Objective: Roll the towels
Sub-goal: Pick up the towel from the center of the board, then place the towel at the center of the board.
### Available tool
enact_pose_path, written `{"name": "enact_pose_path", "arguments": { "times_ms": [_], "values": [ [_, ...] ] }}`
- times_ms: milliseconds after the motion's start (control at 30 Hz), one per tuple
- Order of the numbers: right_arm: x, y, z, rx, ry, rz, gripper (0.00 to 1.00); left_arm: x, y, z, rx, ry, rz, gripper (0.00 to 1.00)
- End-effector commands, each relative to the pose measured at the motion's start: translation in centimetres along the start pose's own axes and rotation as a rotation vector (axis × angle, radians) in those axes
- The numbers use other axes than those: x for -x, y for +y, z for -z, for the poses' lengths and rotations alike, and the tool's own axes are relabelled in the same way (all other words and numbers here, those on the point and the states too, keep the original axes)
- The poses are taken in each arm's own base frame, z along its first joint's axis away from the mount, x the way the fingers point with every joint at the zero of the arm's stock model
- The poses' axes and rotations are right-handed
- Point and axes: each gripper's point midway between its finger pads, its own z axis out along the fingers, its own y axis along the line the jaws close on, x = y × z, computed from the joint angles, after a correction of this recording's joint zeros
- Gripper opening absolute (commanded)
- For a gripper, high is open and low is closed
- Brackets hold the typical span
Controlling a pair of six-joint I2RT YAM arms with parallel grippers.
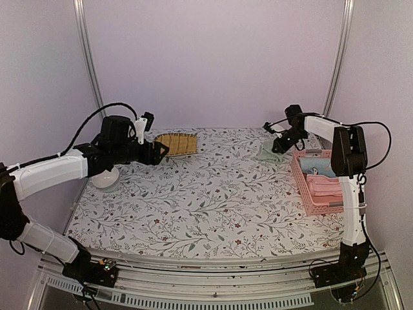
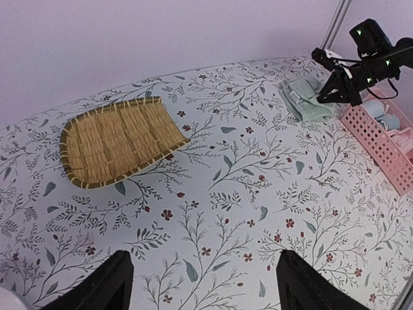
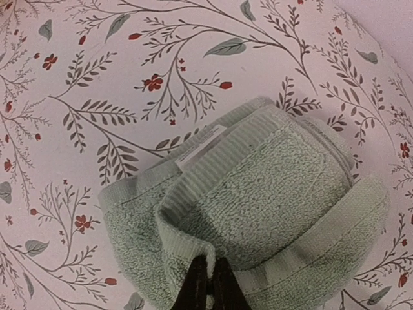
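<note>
The pale sage green towel (image 3: 271, 194) lies folded over on the table at the far right, also in the top view (image 1: 268, 152) and the left wrist view (image 2: 304, 101). My right gripper (image 3: 210, 284) is shut, pinching the towel's near hem; it shows in the top view (image 1: 279, 146). A light blue towel (image 1: 316, 166) and a pink towel (image 1: 324, 186) lie in the pink basket (image 1: 301, 184). My left gripper (image 2: 203, 284) is open and empty above bare table, its fingers (image 2: 110, 284) far apart, near the woven mat.
A yellow-brown woven mat (image 2: 117, 138) lies at the far left, also in the top view (image 1: 177, 143). A white round object (image 1: 105, 177) sits under the left arm. The pink basket stands along the right edge.
</note>
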Motion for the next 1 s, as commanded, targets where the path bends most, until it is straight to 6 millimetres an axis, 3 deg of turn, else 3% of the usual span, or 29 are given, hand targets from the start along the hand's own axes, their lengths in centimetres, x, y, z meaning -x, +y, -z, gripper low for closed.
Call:
{"name": "enact_pose_path", "arguments": {
  "times_ms": [0, 33, 133, 267, 333, 400, 467, 500, 600, 733, 833, 967],
  "values": [
    [2.8, 1.8, 1.6, 0.087, -0.078, -0.016, 0.03, 1.0, 0.2, -0.1, -0.006, -0.030, 0.029, 0.78],
    [3.3, 2.6, 2.0, 0.118, -0.094, -0.015, 0.03, 0.9, 0.3, -0.2, -0.003, -0.029, 0.033, 0.78],
    [8.2, 7.0, 7.9, 0.205, -0.232, 0.057, 0.02, 0.9, 0.5, -0.2, 0.002, -0.034, 0.050, 0.76],
    [14.1, 17.2, 17.3, 0.402, -0.452, 0.267, 0.02, 1.1, 0.9, -0.1, 0.016, -0.046, 0.071, 0.75],
    [15.5, 22.0, 22.6, 0.510, -0.567, 0.383, 0.02, 1.1, 1.2, -0.1, 0.028, -0.048, 0.079, 0.74],
    [16.3, 25.3, 28.3, 0.600, -0.694, 0.480, 0.02, 1.2, 1.4, 0.0, 0.032, -0.050, 0.089, 0.73],
    [16.6, 26.6, 32.0, 0.660, -0.770, 0.506, 0.02, 1.3, 1.4, 0.2, 0.031, -0.050, 0.093, 0.72],
    [16.7, 26.8, 32.9, 0.659, -0.787, 0.510, 0.02, 1.3, 1.5, 0.3, 0.033, -0.051, 0.095, 0.72],
    [15.8, 26.3, 31.6, 0.632, -0.740, 0.475, 0.02, 1.2, 1.5, 0.5, 0.030, -0.051, 0.100, 0.72],
    [12.5, 23.8, 24.9, 0.558, -0.601, 0.357, 0.02, 0.5, 1.4, 0.4, 0.018, -0.041, 0.103, 0.72],
    [7.9, 22.0, 20.3, 0.564, -0.468, 0.194, 0.03, 0.0, 0.8, 0.2, -0.020, -0.027, 0.091, 0.72],
    [0.1, 24.8, 18.8, 0.612, -0.347, 0.208, 0.05, -1.8, 0.4, -0.7, -0.051, 0.042, 0.072, 0.70]
  ]
}}
